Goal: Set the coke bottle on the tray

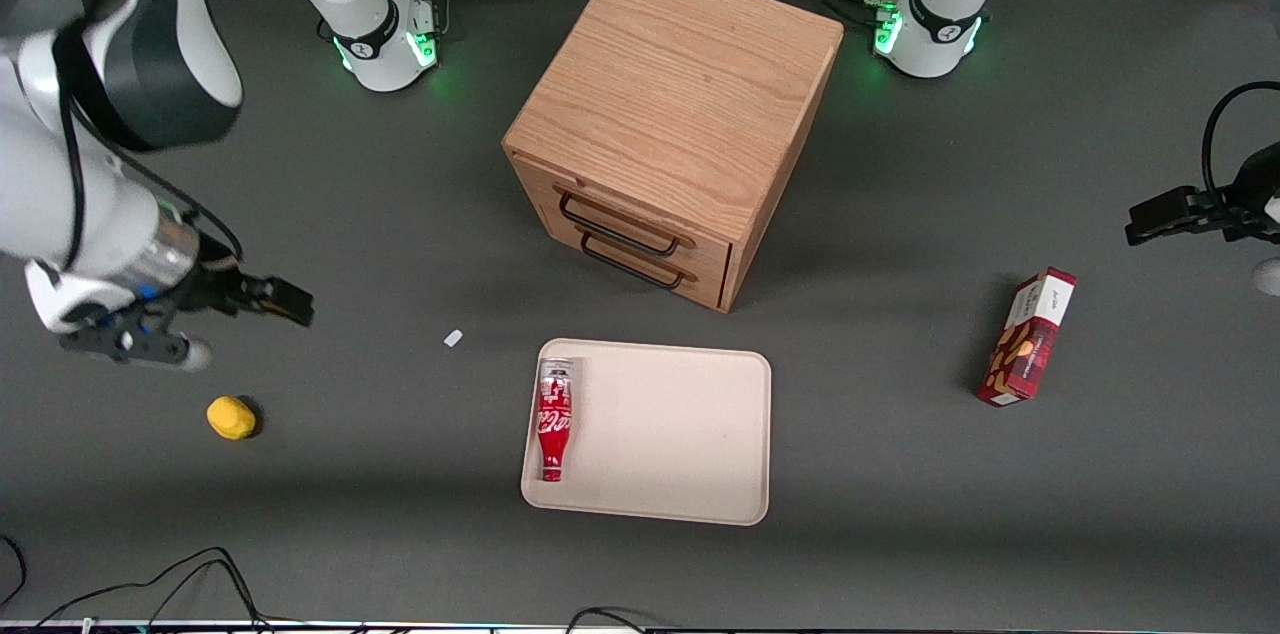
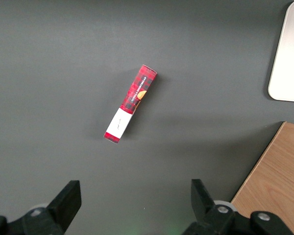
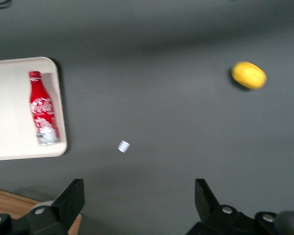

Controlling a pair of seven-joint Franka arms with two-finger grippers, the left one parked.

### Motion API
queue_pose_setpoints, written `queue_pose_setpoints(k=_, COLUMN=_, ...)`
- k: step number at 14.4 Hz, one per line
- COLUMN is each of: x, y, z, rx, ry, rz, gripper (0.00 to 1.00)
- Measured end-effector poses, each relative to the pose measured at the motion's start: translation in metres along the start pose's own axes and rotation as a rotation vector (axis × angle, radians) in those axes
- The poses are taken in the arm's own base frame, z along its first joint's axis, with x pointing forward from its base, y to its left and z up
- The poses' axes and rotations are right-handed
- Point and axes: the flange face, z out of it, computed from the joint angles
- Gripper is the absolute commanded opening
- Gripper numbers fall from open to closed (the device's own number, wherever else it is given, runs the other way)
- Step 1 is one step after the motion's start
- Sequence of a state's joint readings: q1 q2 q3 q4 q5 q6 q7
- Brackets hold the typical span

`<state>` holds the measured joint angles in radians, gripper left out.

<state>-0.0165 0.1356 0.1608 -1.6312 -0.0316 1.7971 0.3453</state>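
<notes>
The coke bottle (image 1: 554,420) lies flat on the beige tray (image 1: 680,434), along the rim nearest the working arm, silver base toward the drawer cabinet and red neck toward the front camera. It also shows in the right wrist view (image 3: 43,108) on the tray (image 3: 10,117). My gripper (image 1: 290,302) is open and empty, raised above the bare table toward the working arm's end, well apart from the tray. In the right wrist view its fingers (image 3: 71,197) stand wide apart with nothing between them.
A wooden drawer cabinet (image 1: 675,119) stands farther from the front camera than the tray. A yellow lemon-like object (image 1: 230,417) and a small white scrap (image 1: 453,338) lie near my gripper. A red snack box (image 1: 1028,338) lies toward the parked arm's end.
</notes>
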Motion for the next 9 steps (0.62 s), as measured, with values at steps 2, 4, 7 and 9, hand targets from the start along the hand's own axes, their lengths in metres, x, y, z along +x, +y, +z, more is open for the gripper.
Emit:
queue_pose_setpoints(k=2, x=-0.031, y=0.028, z=-0.019, rx=0.004, ry=0.008, rz=0.027, gripper=1.0)
queue_pose_setpoints(k=4, x=-0.061, y=0.06, z=-0.038, rx=0.025, ry=0.02, rz=0.057, gripper=1.0)
queue_pose_setpoints(k=7, x=-0.07, y=0.08, z=-0.053, rx=0.033, ry=0.034, rz=0.065, gripper=1.0)
queue_pose_setpoints(k=9, x=-0.069, y=0.101, z=-0.059, rx=0.034, ry=0.02, rz=0.065, gripper=1.0)
